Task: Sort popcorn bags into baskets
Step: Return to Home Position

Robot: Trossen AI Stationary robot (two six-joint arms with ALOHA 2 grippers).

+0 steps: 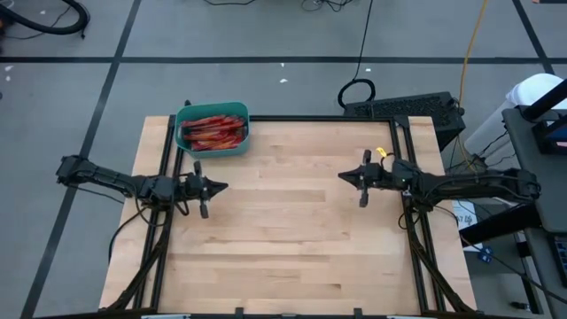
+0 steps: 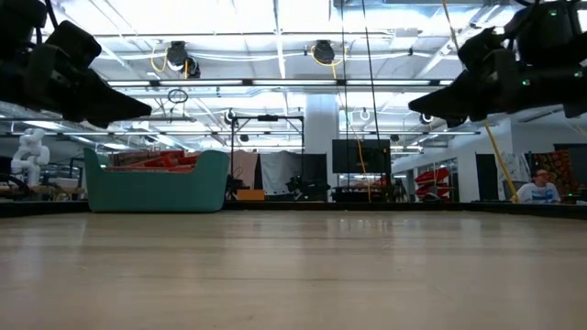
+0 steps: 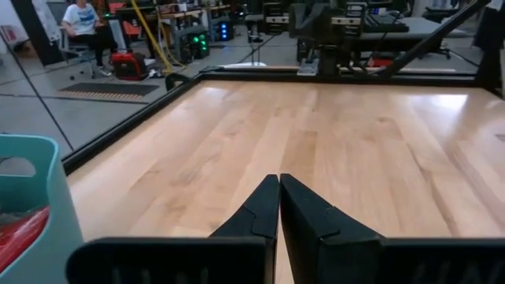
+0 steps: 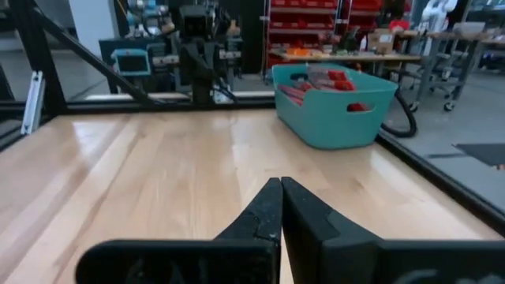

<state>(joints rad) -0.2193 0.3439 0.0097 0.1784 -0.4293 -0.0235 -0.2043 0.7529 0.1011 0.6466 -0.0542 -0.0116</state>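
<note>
The teal basket [image 1: 213,129] stands near the table's far-left corner, and the red popcorn bags [image 1: 213,131] lie piled inside it; the low view shows the basket [image 2: 158,181] with red packets above its rim. My left gripper [image 1: 223,186] hovers over the table's left part, just nearer than the basket, fingers shut and empty [image 3: 279,197]. My right gripper [image 1: 342,176] hovers over the table's right part, pointing left, also shut and empty [image 4: 281,199]. The right wrist view shows the basket [image 4: 335,101] far off across the table.
A black frame [image 1: 292,118] runs along the table's far edge and down both sides. The bare wooden top [image 1: 283,239] lies between and in front of the two arms. A person [image 3: 81,20] sits in the room beyond the table.
</note>
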